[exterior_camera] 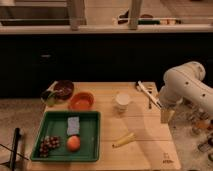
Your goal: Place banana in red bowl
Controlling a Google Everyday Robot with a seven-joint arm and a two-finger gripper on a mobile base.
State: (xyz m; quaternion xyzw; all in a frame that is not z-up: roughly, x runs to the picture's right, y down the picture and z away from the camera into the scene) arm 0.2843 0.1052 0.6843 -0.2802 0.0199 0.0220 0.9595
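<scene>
Banana (123,139) lies loose lower centre on the table (150,127), just right of the green tray (97,140), red bowl (81,101) up-left – gripper (166,116) hangs at right, apart from it, nothing visibly held, opening can't tell – risk: slim fruit rolls off a shallow pinch, or the carry clips the white cup (122,101).

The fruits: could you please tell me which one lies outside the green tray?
The banana, lying on the bare table beside the green tray; the orange and grapes sit inside it. The end effector hangs by the table's right edge.
</scene>
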